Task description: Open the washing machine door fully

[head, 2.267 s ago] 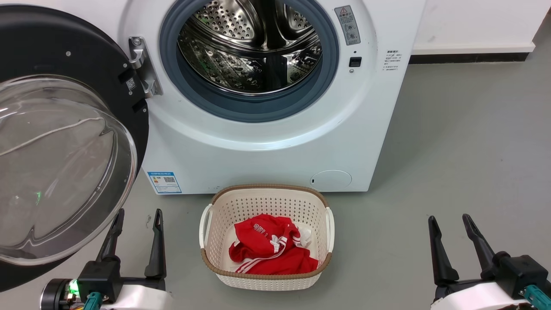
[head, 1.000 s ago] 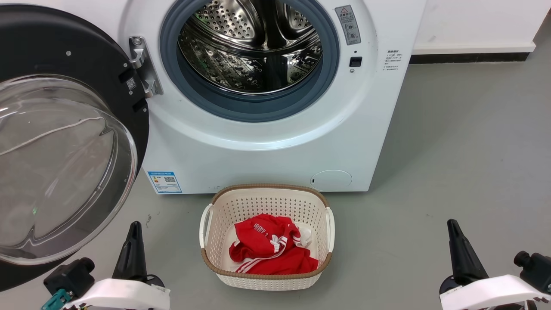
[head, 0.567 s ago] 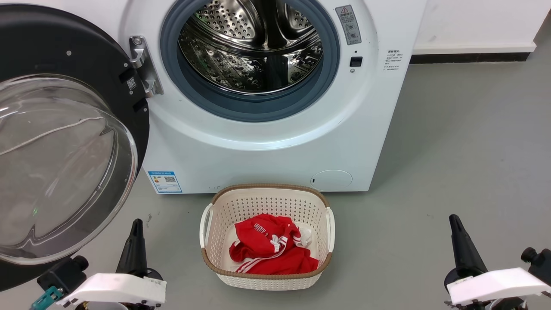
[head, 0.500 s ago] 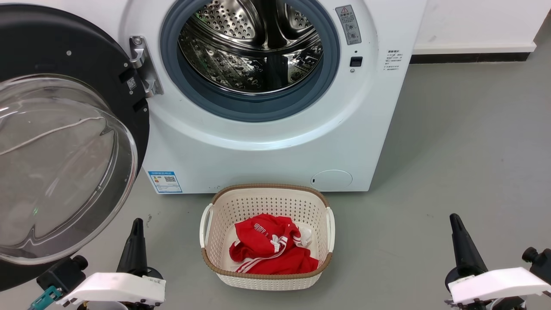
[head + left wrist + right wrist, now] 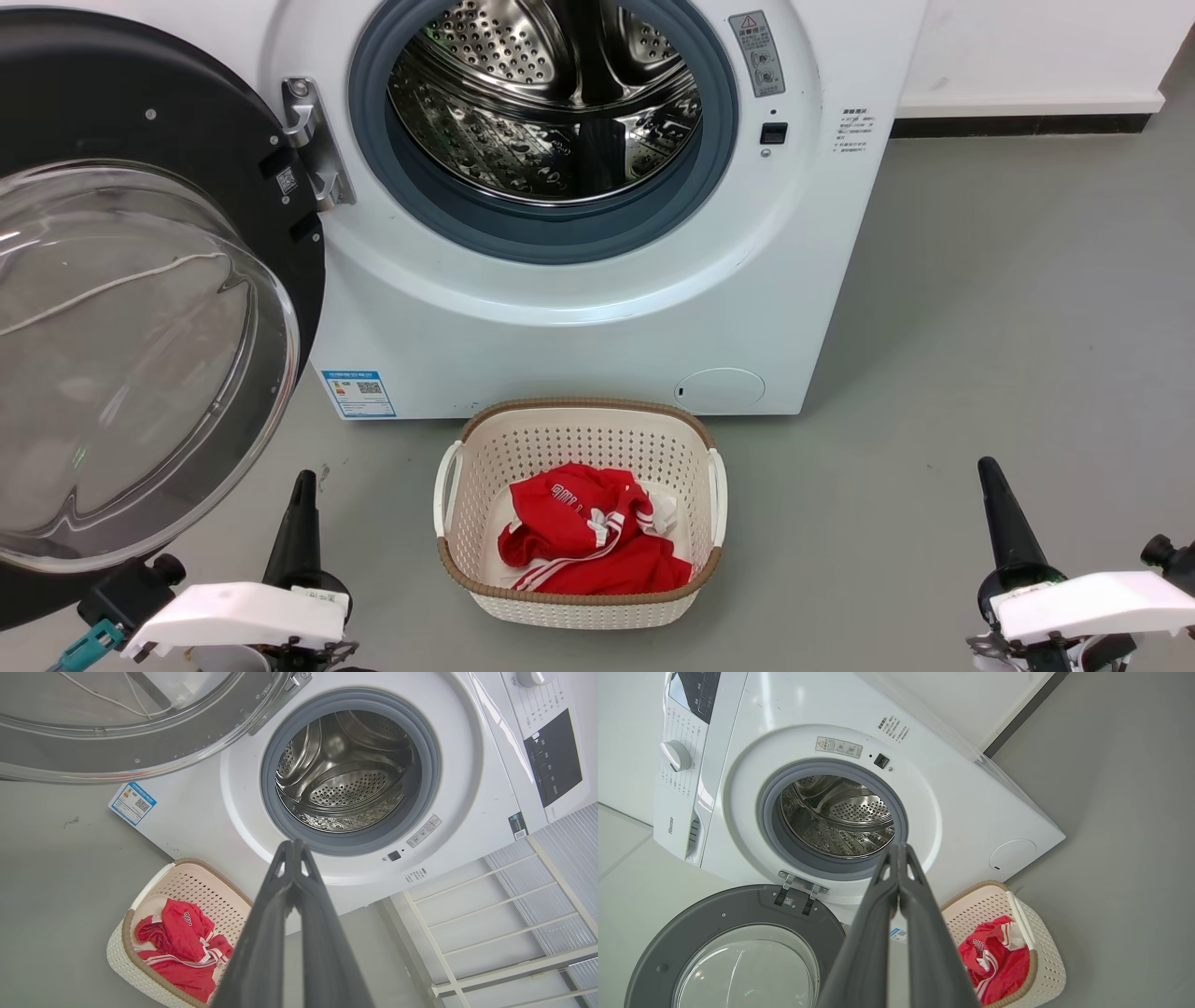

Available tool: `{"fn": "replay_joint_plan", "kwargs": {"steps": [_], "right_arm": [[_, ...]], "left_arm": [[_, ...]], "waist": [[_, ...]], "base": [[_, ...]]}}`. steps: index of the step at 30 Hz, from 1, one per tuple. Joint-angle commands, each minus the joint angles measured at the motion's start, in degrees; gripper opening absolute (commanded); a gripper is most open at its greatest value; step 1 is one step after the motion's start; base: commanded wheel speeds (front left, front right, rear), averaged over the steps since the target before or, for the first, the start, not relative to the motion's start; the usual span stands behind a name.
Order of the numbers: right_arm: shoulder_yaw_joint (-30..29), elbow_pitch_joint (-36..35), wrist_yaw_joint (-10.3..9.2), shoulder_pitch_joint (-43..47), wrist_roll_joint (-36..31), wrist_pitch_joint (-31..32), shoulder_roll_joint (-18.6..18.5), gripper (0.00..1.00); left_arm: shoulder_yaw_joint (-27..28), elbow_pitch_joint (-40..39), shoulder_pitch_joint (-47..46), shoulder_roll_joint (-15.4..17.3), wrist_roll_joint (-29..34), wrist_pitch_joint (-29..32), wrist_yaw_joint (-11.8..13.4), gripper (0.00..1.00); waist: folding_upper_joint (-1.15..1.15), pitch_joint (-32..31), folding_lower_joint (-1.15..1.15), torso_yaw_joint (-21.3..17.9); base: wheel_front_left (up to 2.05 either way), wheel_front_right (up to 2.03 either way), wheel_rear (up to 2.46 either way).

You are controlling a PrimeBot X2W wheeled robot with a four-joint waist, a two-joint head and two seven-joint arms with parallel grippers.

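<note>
One washing machine door (image 5: 121,93), swung wide to the left of the drum opening (image 5: 546,121), inner face toward us, hung on its metal hinge (image 5: 313,140). Door's left and lower rim cut off by the head view's edge; reflections in the bulging glass bowl (image 5: 131,373) blur whatever lies behind it. Top of the drum opening cut off too. On the floor before the machine, a laundry basket (image 5: 579,415) holding a red garment (image 5: 583,541). We note the left gripper (image 5: 292,843) low near the door's lower rim, fingers clear of it, pressed together, empty. Right gripper (image 5: 899,845) low at far right, well apart from the machine, fingers likewise pressed together, empty. From the head each reads edge-on, one dark spike.
</note>
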Motion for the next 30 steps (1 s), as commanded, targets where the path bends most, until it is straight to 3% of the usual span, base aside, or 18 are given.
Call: {"fn": "replay_joint_plan", "kwargs": {"steps": [1, 30], "right_arm": [[-0.20, -0.26, 0.00, -1.61, 1.74, 0.34, -0.43, 0.00], [-1.41, 2.12, 0.00, -3.96, 18.50, 3.98, -0.38, 0.00]], "left_arm": [[0.14, -0.26, -1.40, 0.14, -1.83, 0.46, -0.38, 0.00], [0.53, 2.10, -3.26, -0.10, -20.04, 4.87, -0.89, 0.00]], "waist": [[0.00, 0.00, 0.00, 0.01], [0.00, 0.04, 0.00, 0.17]], "base": [[0.00, 0.00, 0.00], [0.00, 0.00, 0.00]]}}
